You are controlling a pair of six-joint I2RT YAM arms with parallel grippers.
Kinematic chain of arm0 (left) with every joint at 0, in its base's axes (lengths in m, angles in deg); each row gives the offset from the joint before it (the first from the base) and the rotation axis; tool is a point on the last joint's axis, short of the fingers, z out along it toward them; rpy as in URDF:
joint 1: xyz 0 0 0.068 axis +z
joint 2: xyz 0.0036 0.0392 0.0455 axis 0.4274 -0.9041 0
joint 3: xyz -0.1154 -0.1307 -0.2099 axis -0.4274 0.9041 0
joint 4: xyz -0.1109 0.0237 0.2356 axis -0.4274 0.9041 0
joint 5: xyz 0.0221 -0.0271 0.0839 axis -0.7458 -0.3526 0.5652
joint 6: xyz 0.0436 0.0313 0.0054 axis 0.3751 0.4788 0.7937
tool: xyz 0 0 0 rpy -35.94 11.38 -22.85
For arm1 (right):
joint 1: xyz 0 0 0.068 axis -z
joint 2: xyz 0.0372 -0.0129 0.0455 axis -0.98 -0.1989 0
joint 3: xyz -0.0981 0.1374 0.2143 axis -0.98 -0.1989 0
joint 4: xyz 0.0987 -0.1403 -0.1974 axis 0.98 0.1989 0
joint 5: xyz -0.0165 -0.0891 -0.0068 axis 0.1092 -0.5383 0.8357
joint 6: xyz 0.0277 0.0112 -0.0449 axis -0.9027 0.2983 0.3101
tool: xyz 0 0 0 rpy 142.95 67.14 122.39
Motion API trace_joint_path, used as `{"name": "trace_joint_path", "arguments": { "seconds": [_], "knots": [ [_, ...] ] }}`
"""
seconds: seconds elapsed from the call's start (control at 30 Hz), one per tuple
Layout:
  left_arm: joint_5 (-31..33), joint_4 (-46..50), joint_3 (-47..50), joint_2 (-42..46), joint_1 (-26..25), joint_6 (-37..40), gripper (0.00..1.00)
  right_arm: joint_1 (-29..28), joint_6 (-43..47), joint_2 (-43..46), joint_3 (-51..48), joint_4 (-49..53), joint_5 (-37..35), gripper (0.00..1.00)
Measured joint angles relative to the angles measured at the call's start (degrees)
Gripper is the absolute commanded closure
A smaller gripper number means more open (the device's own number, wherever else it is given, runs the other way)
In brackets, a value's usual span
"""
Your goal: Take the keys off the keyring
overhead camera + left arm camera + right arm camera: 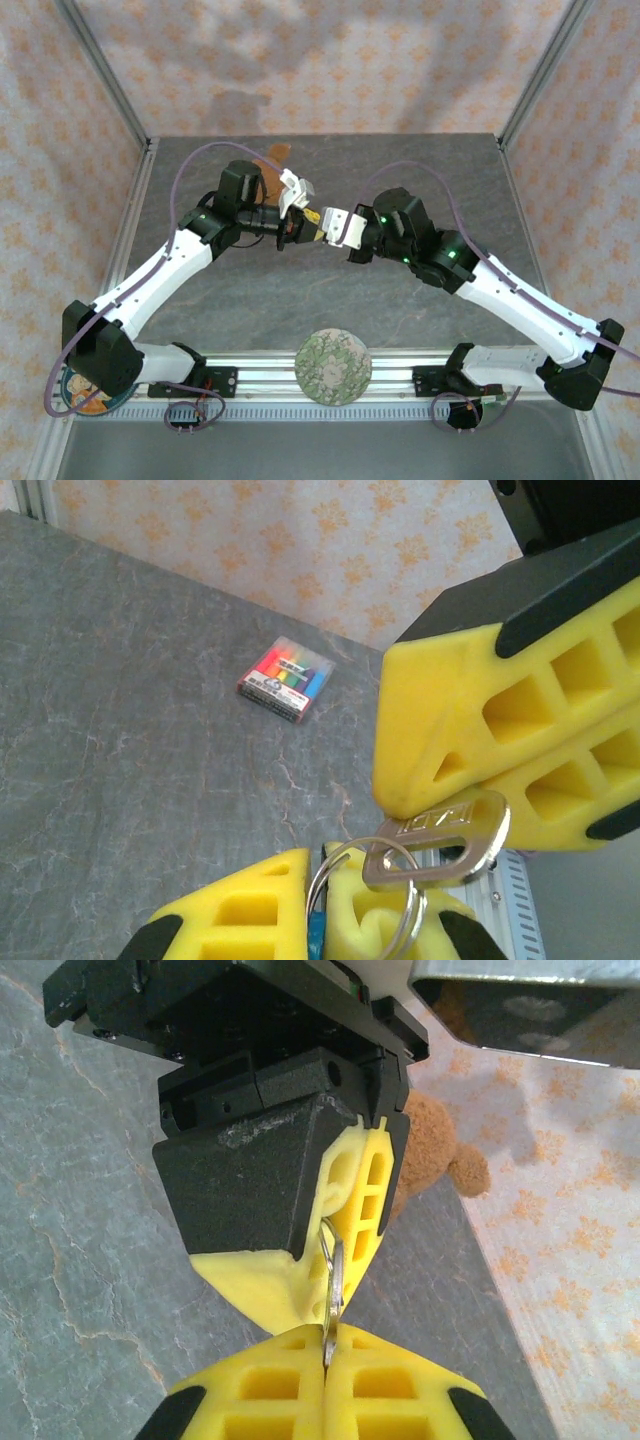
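Left tool (320,900) pinches the keyring (408,922) beside the blue key (316,932); right tool (325,1370) clamps the silvery key (440,838), above the tabletop's (150,730) middle.

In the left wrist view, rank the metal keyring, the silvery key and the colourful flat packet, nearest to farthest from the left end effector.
1. Thin metal keyring, pinched in the left end effector, bottom.
2. Pale silvery key, just above, on the ring.
3. Multicoloured flat packet, far off on the grey table, upper left.
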Motion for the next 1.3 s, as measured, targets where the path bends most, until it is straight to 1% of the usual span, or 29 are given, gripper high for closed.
{"name": "trace_joint_path", "arguments": {
  "seconds": [0.3, 0.6, 0.87, 1.1, 1.3],
  "knots": [
    [0.1, 2.3, 0.0, 0.0, 0.7, 1.0, 1.0, -0.7, 1.2, -2.0, 1.2, 0.5, -1.2, 1.0],
    [-1.9, 3.6, -0.1, 0.0, 0.3, 1.0, 1.0, -1.0, 1.2, -2.3, 1.6, 0.9, 1.8, 1.0],
    [-2.5, 3.8, -0.1, -0.3, 0.4, 0.9, 1.0, -1.1, 0.6, -2.6, 1.7, 0.7, 1.2, 1.0],
    [1.8, 4.0, -0.1, -0.6, 0.7, 0.8, 1.0, -2.2, -2.6, -6.4, 2.8, -0.7, -4.4, 1.0],
    [6.3, 5.2, -0.1, -0.8, 1.0, 1.0, 1.0, -2.2, -6.5, -8.5, 2.8, -2.2, -6.2, 1.0]
  ]
}}
